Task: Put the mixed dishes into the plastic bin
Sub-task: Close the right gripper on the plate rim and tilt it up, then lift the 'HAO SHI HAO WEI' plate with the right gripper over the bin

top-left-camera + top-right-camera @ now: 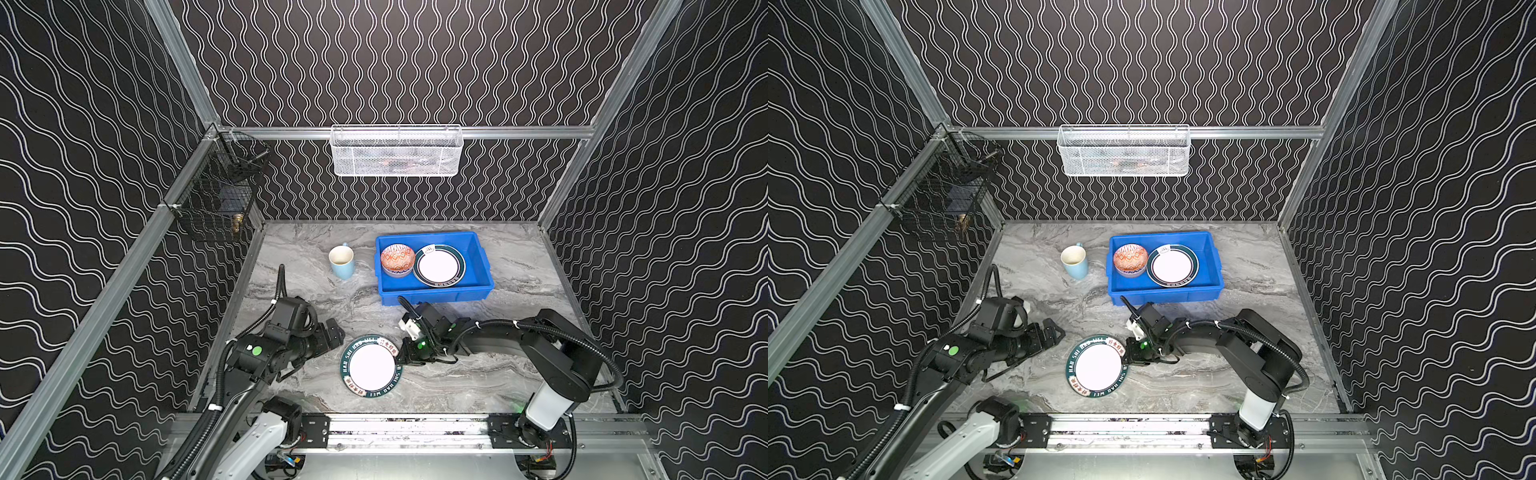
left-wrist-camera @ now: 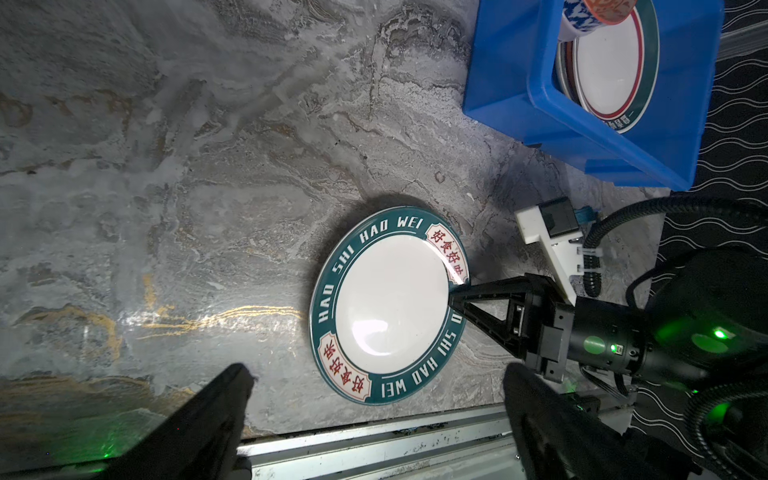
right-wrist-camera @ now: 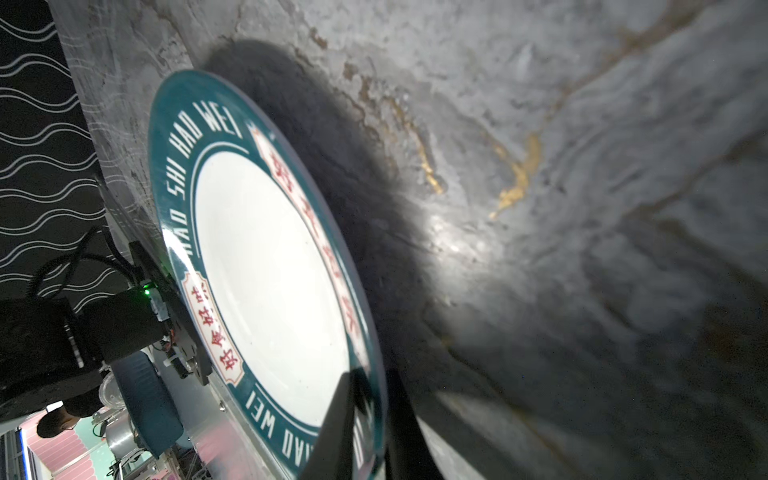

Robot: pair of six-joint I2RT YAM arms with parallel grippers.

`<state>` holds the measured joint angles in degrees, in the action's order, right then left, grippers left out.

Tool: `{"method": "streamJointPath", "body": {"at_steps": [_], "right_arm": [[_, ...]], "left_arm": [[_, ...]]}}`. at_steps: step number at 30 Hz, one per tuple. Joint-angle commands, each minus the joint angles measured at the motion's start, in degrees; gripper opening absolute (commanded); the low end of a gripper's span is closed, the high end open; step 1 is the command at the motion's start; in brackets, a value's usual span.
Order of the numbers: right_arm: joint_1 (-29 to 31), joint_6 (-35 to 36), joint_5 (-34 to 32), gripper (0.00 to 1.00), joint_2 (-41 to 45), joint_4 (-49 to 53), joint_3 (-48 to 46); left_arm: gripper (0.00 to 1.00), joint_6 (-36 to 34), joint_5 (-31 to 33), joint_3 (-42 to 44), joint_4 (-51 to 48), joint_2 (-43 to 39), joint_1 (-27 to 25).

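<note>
"Left wrist view settles it for me: my right pincer (image 2: 451, 297) is clamped shut on the right edge of the lettered plate (image 2: 390, 305), one finger over the rim and one under."

"So where does the plate sit from the grip?"

"All of it is to the left of the pincer, at the near part of the desk (image 2: 166, 208). I can't tell whether its left edge is off the surface. The blue bin (image 1: 449, 296) lies beyond, toward the far side and a touch right, with its near wall just past my right wrist."

"And your left arm?"

"Left pincer (image 1: 337, 332) stands wide open with nothing in it, just left of the plate. The right arm is nearer the bin, so I judge the carry is its job: lift, swing far and right, clear the near wall. The bowl (image 1: 397, 259) fills the bin's left side, and a second green-rimmed plate (image 1: 439, 266) fills the right."
</note>
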<state>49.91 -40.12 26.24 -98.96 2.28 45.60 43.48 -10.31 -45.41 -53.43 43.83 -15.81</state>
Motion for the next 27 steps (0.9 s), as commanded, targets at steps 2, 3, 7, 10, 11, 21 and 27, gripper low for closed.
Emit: {"method": "streamJointPath", "body": {"at_steps": [2,3,7,10,11,21,27], "right_arm": [[-1.08,1.17,-3.28,0.03,0.44,4.79,-0.97],[-1.6,1.18,-2.63,0.01,1.0,4.51,-1.44],[-3.66,1.73,0.72,0.0,3.96,4.42,-2.7],[-4.47,3.76,1.62,0.0,6.85,7.87,-1.49],[-4.64,4.68,1.58,0.0,7.87,9.72,-0.63],[-12.04,9.59,1.45,0.0,20.85,25.09,8.8],[-23.49,14.69,-1.06,0.0,24.84,33.0,18.03]], "left_arm": [[0.99,-1.02,-0.37,-0.38,3.69,1.85,0.04],[0.99,-1.26,-0.58,-0.47,4.3,2.48,0.0],[0.99,-2.25,-1.03,-1.52,6.34,5.12,-0.01],[0.99,-3.51,-0.87,-3.1,7.49,7.66,-0.01],[0.99,-3.92,-0.71,-3.72,7.91,8.43,0.01],[0.99,-7.29,0.84,-12.3,11.35,15.11,-0.01],[0.99,-10.22,1.45,-17.79,13.83,21.58,0.06]]}}
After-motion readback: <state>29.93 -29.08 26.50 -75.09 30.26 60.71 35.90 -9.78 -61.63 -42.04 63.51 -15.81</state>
